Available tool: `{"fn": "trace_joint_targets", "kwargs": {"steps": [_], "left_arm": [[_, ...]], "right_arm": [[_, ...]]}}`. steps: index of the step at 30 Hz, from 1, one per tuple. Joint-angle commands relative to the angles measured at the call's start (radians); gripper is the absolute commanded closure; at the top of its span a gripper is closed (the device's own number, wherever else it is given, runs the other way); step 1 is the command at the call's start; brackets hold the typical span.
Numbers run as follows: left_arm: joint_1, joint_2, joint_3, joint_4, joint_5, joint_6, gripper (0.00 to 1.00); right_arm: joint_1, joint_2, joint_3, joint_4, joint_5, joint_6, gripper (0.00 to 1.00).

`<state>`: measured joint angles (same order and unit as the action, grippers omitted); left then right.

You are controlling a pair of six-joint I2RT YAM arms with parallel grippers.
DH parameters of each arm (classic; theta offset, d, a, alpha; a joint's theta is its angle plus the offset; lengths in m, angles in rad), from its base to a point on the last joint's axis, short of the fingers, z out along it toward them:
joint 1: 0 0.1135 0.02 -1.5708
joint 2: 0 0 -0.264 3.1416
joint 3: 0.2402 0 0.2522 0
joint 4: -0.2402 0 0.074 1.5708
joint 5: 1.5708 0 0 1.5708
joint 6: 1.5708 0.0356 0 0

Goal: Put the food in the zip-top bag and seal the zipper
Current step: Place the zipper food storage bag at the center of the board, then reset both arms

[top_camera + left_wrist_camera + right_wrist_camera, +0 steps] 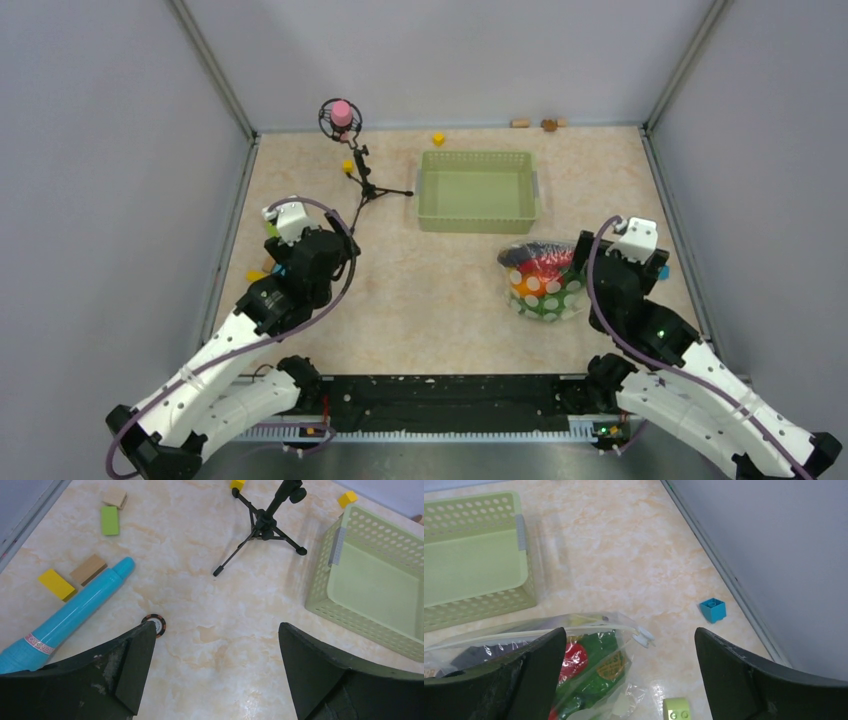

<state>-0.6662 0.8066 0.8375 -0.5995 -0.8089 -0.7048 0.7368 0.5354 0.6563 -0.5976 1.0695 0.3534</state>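
The zip-top bag, clear with white dots, lies right of centre with the food inside: red, green, orange and dark pieces. In the right wrist view the bag shows a red piece and green pieces, its whitish zipper strip ending in a white slider. My right gripper is open just right of the bag, holding nothing. My left gripper is open and empty over bare table at the left.
A green mesh basket stands behind the bag. A small black tripod with a pink-topped object stands at the back left. A teal tube, coloured blocks and a small disc lie by the left gripper. A blue block and pale green block lie by the right gripper.
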Motion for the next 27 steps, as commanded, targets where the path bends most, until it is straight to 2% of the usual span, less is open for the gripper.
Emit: {"fn": "trace_joint_targets", "kwargs": {"steps": [1, 10, 17, 27], "left_arm": [[0.008, -0.05, -0.017, -0.001, -0.022, -0.031, 0.03], [0.009, -0.125, -0.014, -0.053, -0.115, -0.076, 0.03], [0.01, -0.201, -0.046, -0.05, -0.139, -0.091, 0.03], [0.01, -0.241, -0.071, -0.012, -0.138, -0.066, 0.03]], "right_arm": [[-0.007, -0.024, 0.04, 0.099, -0.024, -0.047, 0.01], [-0.007, -0.176, 0.052, 0.255, -0.165, -0.098, 0.01], [-0.007, -0.245, 0.013, 0.277, -0.146, -0.081, 0.01], [-0.007, -0.253, -0.004, 0.234, -0.09, -0.043, 0.01]]}}
